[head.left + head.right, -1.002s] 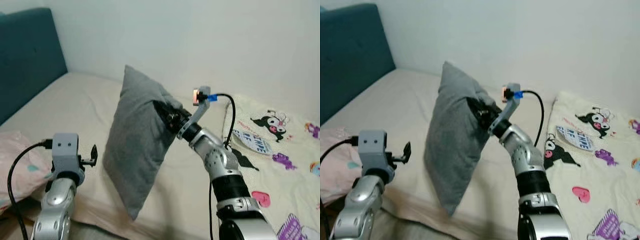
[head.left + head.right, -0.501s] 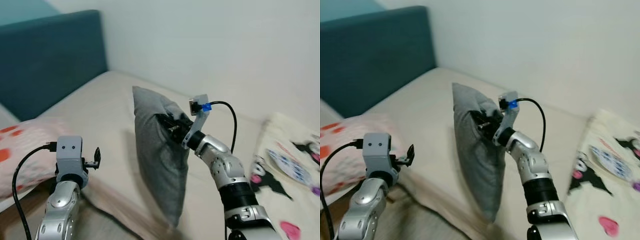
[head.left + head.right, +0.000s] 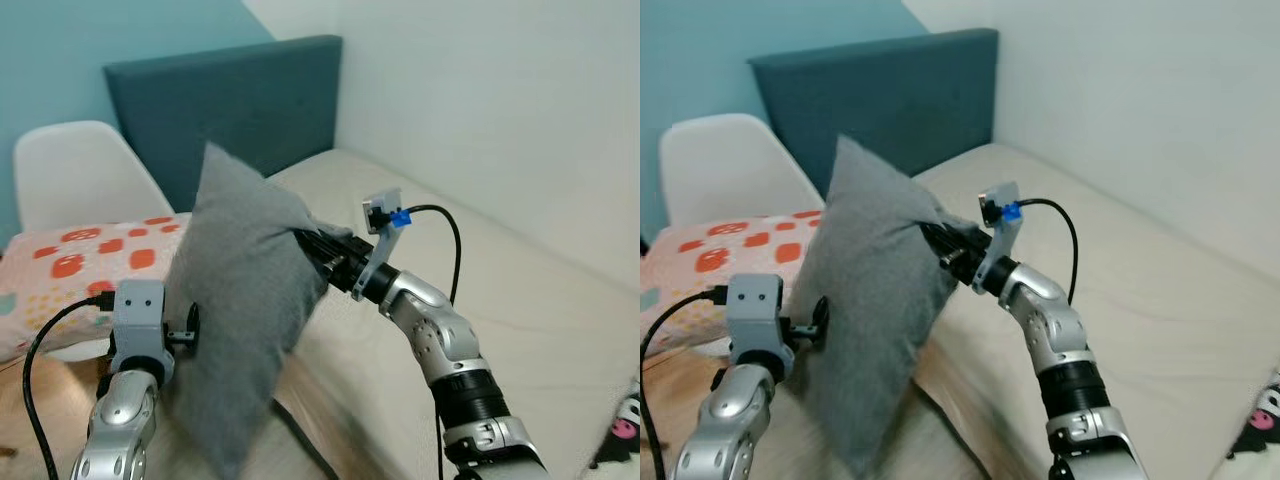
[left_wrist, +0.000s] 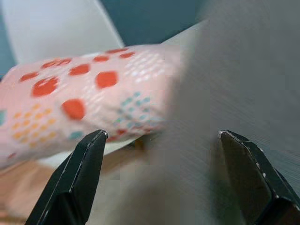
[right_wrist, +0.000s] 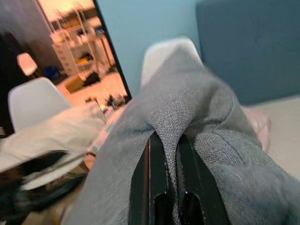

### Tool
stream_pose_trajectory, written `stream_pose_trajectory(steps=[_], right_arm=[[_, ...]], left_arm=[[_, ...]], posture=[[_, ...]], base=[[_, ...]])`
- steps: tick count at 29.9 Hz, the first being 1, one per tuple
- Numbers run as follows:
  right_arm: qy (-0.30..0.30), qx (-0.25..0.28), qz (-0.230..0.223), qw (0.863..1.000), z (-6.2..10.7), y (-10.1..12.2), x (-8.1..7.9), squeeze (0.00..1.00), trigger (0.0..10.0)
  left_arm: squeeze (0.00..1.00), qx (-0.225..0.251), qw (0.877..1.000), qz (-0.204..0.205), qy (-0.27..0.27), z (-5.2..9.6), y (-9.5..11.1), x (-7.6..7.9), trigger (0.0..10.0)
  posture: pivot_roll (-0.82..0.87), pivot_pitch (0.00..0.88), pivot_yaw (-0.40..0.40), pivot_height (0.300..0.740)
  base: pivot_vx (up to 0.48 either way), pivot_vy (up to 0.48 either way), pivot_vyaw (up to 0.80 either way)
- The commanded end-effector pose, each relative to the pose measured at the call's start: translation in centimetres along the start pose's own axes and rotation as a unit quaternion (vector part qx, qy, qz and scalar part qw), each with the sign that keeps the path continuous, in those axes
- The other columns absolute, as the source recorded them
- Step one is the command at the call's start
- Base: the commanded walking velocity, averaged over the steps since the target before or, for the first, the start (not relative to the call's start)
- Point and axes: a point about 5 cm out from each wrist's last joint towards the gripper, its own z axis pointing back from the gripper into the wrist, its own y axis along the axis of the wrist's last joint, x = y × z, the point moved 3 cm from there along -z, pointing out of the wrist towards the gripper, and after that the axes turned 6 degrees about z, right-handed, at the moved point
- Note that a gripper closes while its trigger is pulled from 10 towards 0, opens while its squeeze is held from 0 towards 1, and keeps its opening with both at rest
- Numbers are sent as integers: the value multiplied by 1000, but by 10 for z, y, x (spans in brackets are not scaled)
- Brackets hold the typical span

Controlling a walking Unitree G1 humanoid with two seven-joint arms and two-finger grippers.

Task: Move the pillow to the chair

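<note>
Roughly midway, by the look of it: grey pillow (image 3: 240,300) off the bed (image 3: 520,300) and hanging in the air, pinched by a fold of its coarse woven cover in the right gripper (image 5: 169,187); not yet on the white chair (image 3: 80,175) at 10 o'clock. Left gripper (image 4: 159,178) spread wide beside the pillow's soft lower face, holding nothing. Smooth moulded chair shell already loaded with a pink spotted cushion (image 3: 90,270).
</note>
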Motion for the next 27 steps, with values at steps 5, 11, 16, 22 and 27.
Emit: stream_pose_trajectory(steps=[5,11,16,22,27], right_arm=[[-53,10,-1,999,16,-4,22,0,10000],[-54,7,-3,999,17,-6,22,0,10000],[-45,14,-9,999,15,-5,16,0,10000],[-30,21,-9,999,13,-6,8,0,10000],[-27,21,-3,999,12,-5,7,0,10000]], left_arm=[[0,-13,1000,0,-19,6,-11,4,10000],[0,-15,1000,7,-18,7,-13,4,10000],[0,-2,999,22,-27,8,-7,8,10000],[0,9,996,57,-64,15,-1,28,10000],[0,9,995,57,-76,17,-2,37,10000]], posture=[[60,0,-89,740],[61,0,-90,740],[61,0,-91,740],[59,0,-88,740],[59,0,-88,740]], base=[[0,0,781],[0,0,780],[0,0,780],[0,0,776],[0,0,780]])
